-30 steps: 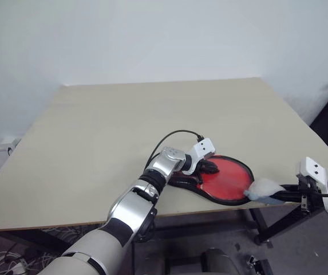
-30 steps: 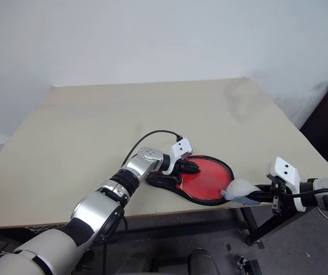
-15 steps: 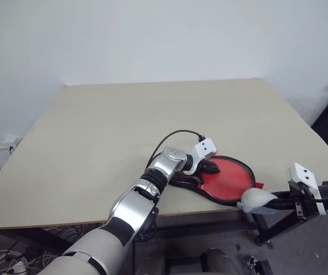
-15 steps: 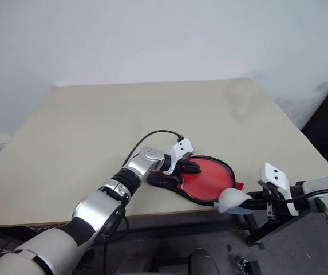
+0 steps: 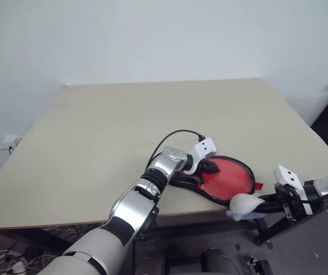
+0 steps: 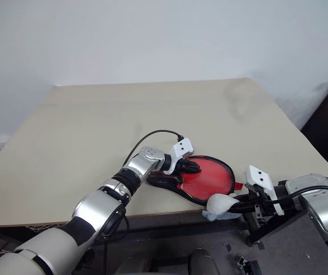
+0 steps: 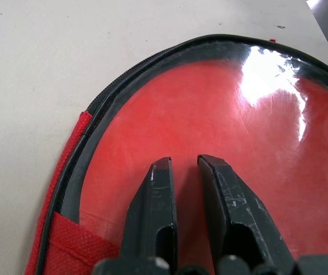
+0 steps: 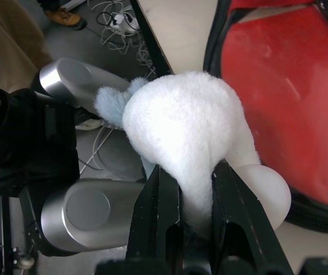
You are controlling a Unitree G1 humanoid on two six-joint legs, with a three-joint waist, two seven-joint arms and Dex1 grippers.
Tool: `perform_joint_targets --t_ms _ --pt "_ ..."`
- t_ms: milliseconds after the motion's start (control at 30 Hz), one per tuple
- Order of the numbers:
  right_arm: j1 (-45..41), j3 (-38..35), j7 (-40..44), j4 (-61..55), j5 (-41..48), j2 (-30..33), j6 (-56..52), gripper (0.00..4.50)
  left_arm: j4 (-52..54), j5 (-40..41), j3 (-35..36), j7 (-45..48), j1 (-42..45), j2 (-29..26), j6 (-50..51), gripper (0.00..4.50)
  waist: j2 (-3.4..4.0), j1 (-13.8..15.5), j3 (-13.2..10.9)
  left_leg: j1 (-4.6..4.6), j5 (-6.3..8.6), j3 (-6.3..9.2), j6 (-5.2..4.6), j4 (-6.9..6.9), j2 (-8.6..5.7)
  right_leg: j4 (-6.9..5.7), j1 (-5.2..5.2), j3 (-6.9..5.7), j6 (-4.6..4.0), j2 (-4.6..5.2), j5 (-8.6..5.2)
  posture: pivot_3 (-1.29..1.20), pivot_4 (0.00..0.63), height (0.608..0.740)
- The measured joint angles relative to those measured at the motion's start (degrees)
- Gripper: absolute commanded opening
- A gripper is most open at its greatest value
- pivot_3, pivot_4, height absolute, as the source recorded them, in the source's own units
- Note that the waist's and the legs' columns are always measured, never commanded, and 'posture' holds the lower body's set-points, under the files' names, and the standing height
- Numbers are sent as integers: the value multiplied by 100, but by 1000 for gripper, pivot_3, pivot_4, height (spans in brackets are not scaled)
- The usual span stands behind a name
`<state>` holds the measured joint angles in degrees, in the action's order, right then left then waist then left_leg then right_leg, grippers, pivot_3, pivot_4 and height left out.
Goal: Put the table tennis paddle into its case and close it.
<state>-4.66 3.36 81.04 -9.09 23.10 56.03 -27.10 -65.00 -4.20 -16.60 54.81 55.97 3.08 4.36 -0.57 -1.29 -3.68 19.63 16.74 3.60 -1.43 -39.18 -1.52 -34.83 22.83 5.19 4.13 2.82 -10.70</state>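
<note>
Beige tabletop (image 5: 123, 126) against a white wall carries the case (image 5: 224, 180), which lies at the table's near edge, toward its right corner. Through the clear front a round red face shows, so the paddle (image 7: 209, 143) appears to sit inside already. The left gripper (image 5: 208, 167) presses down on the case's clear front with its fingers nearly together, holding nothing. The right gripper (image 6: 238, 204) hangs just off the table edge beside the case, clamped on a white fluffy lump (image 6: 220, 207) with a pale blue patch; whether this hangs on the zip pull cannot be told. If it does, closing well means drawing it steadily along the black zip edging (image 7: 123, 74) while the left gripper pins the case so it cannot slide or bunch.
</note>
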Motion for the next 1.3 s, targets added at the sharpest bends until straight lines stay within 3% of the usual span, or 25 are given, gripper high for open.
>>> perform_joint_targets --t_ms 800,1300 --pt "-860 853 -83 581 -135 -1276 197 144 -4 -39 9 -24 4 -3 13 656 -20 -5 13 -2 -1 1 0 -3 3 -6 1 0 3 -3 4 0 0 740" --pt "-1320 922 -283 342 4 -1714 -439 144 -5 -62 11 -21 14 11 14 656 -20 -1 14 1 -1 3 -1 -3 3 -5 3 -1 4 -3 5 0 0 740"
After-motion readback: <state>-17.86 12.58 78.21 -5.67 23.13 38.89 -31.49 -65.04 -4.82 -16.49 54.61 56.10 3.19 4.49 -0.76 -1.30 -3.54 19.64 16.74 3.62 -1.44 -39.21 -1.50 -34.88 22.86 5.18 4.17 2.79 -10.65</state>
